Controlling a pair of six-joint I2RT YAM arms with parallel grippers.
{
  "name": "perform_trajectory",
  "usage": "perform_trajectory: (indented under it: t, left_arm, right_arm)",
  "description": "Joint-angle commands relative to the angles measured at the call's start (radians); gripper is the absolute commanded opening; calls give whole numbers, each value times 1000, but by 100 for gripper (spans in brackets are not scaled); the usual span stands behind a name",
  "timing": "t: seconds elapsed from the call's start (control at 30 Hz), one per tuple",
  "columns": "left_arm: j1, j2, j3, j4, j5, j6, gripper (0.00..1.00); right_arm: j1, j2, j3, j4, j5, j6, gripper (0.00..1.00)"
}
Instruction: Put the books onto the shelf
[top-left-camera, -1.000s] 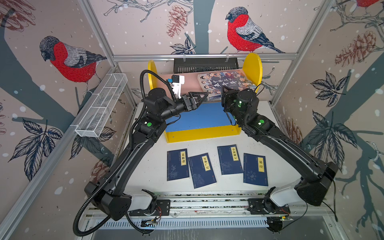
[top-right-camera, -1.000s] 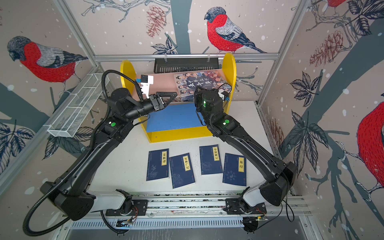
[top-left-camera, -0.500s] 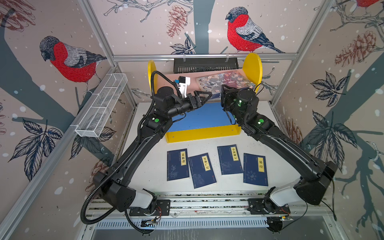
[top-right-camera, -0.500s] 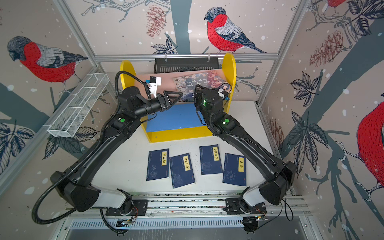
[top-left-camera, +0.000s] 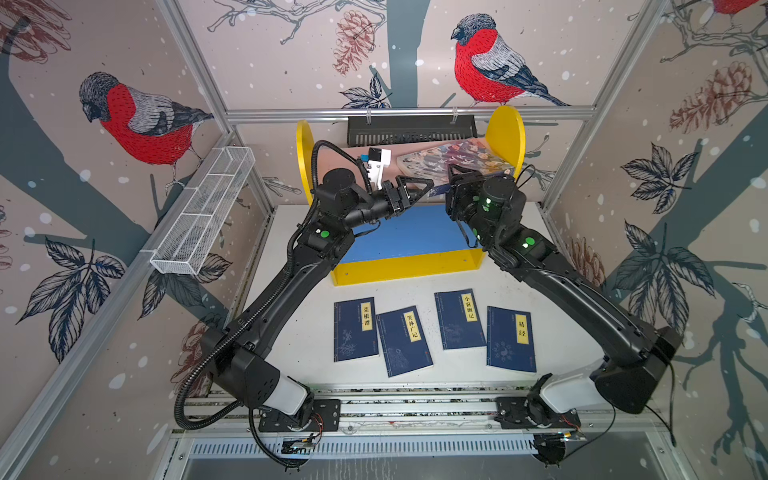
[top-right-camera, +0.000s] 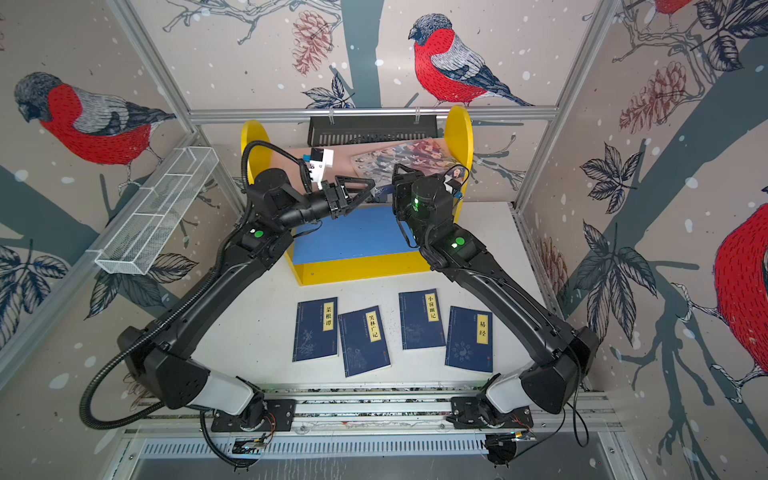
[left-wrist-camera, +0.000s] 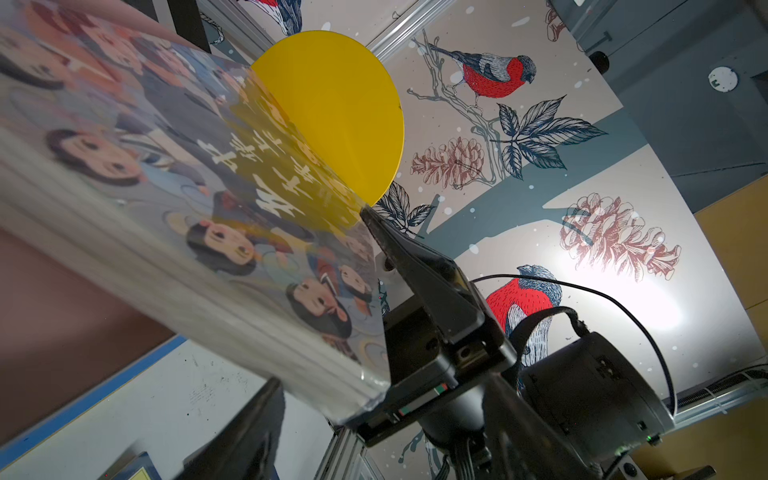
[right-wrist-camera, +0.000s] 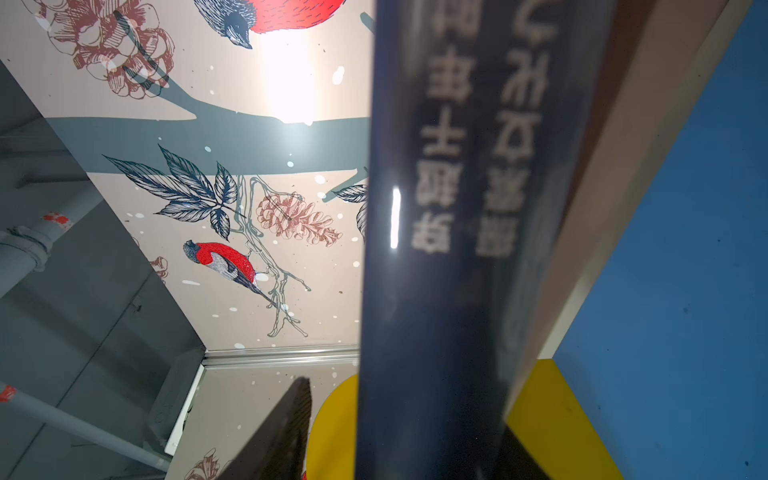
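Observation:
The colourful cartoon-cover book (top-left-camera: 449, 160) (top-right-camera: 403, 156) lies on the pink upper board (top-left-camera: 332, 160) of the shelf (top-left-camera: 407, 270), against its right yellow panel. My right gripper (top-left-camera: 451, 187) (right-wrist-camera: 403, 449) is open around the book's navy spine (right-wrist-camera: 457, 249), and one finger (right-wrist-camera: 282, 428) stands clear of it. My left gripper (top-left-camera: 419, 187) (left-wrist-camera: 384, 426) is open at the book's near corner (left-wrist-camera: 365, 395), where the page edge sits just above one finger (left-wrist-camera: 249, 432). Several thin navy books (top-left-camera: 356, 328) (top-right-camera: 469, 338) lie flat on the table in front of the shelf.
A white wire basket (top-left-camera: 199, 216) hangs on the left wall. A black slotted tray (top-left-camera: 411, 131) hangs on the back rail, just above the shelf. The blue lower board (top-left-camera: 407, 237) lies under both wrists. An aluminium base rail (top-left-camera: 415, 411) runs along the front.
My right gripper's jaws have widened around the book's spine. My left arm has swung right, bringing its open gripper up to the book's corner. The navy books have not moved.

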Motion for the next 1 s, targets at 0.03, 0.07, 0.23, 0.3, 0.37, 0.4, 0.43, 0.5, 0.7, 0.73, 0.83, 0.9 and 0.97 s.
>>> perform_trajectory:
  t: [0.03,0.07,0.23,0.3,0.37,0.4,0.43,0.5,0.7,0.73,0.83,0.9,0.97]
  left_arm:
    - [-3,2,24,74,-7,6,75]
    - [-3,2,24,71,-10,10,75]
    - [-3,8,33,45,-26,42,75]
    - [-2,13,40,28,-37,58,75]
    - [-1,10,38,20,-44,67,75]
    - [-2,6,38,14,-49,70,75]
    - [-1,1,38,10,-50,76,75]
    - [1,-9,41,0,-52,86,75]
    - [7,-42,50,-54,-70,138,75]
    - [7,-50,44,-61,-74,146,75]
    - [13,-66,32,-66,-75,156,75]
    - [16,-73,27,-66,-75,159,75]
    - [23,-79,25,-66,-74,159,75]
  right_arm:
    - [2,-26,-18,42,-50,25,61]
    - [-1,-28,-21,41,-62,25,63]
    - [0,-48,-27,3,-87,25,66]
    - [2,-60,-39,0,-90,26,66]
    - [2,-73,-54,0,-90,26,66]
    - [1,-78,-59,-1,-87,28,66]
    - [2,-82,-64,-1,-86,30,66]
    - [2,-83,-70,-2,-90,35,66]
    - [7,-85,-78,-2,-116,43,63]
    - [8,-85,-81,3,-121,43,62]
    - [7,-84,-86,8,-134,44,58]
    - [7,-83,-90,15,-137,45,55]
    - [7,-80,-92,20,-137,43,50]
